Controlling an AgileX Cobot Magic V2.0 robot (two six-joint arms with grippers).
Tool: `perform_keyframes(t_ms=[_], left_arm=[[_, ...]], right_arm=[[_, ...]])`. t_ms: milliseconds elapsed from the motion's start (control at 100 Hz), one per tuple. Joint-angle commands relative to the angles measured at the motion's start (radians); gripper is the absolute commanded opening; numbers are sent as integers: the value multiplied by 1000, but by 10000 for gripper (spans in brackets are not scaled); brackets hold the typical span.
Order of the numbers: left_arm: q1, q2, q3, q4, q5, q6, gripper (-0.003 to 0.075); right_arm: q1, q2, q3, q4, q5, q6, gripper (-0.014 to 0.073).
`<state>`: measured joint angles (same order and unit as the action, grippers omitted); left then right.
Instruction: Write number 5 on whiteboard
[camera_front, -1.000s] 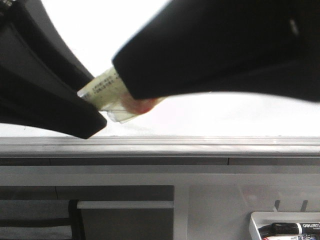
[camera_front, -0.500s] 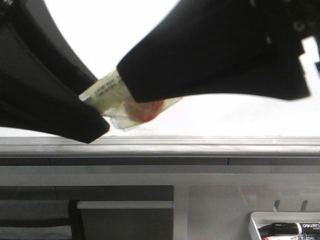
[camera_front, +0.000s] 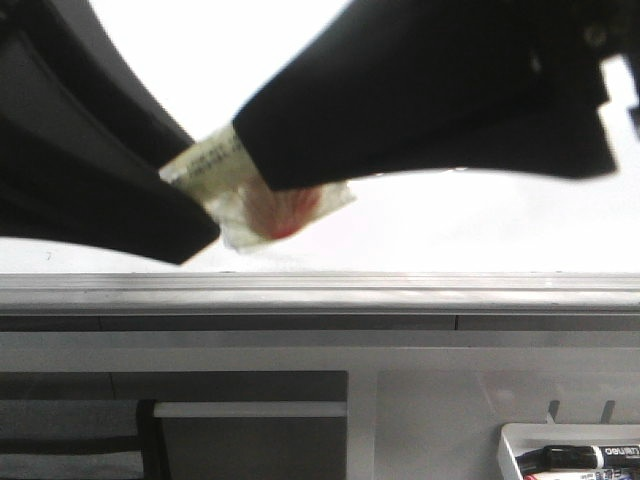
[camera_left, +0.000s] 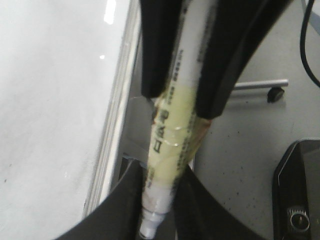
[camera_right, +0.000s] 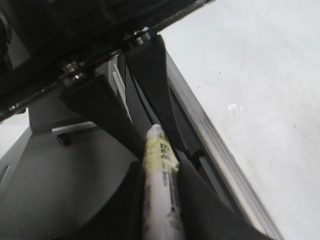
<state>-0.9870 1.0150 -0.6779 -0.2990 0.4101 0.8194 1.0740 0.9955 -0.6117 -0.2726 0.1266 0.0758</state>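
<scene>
Yellowed tape wraps the marker (camera_left: 172, 135), which both the left gripper (camera_left: 160, 210) and the right gripper (camera_right: 160, 200) pinch between their jaws, just beside the whiteboard (camera_front: 230, 60) and its rail (camera_front: 400, 292). We see no 5 on it yet. We judge this a handover or uncapping: hold one grip firm, pull straight along the barrel, avoid twisting.

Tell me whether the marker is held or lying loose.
Held. Both the left gripper and right gripper close around the marker, above the whiteboard.
</scene>
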Motion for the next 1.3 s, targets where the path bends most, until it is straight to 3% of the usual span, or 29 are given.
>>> perform_keyframes(t_ms=[0,190,350,600,720,870,1090,1290], left_arm=[[-3,-59,-42,-67,-203,-125,153],[-2,-128,-42,-67,-186,-194,377],[8,-229,-6,-67,-200,-291,383],[172,-528,292,-95,-449,-573,262],[287,-669,421,-182,-525,-582,150],[437,-788,472,-245,-488,-582,-21],[637,-827,468,-238,-386,-580,-20],[687,-827,468,-314,-385,-580,-20]], right_arm=[[-2,-13,-25,-16,-1,-12,-67],[-14,-75,-25,-16,28,-3,-67],[-59,-140,-25,-16,98,3,-59],[-118,-229,-13,-16,141,103,-59],[-118,-226,-13,-16,126,105,-57],[-118,-178,-13,-16,59,107,-57],[-118,-76,-15,-16,-57,107,-56],[-124,-61,-27,-16,-79,107,-56]])
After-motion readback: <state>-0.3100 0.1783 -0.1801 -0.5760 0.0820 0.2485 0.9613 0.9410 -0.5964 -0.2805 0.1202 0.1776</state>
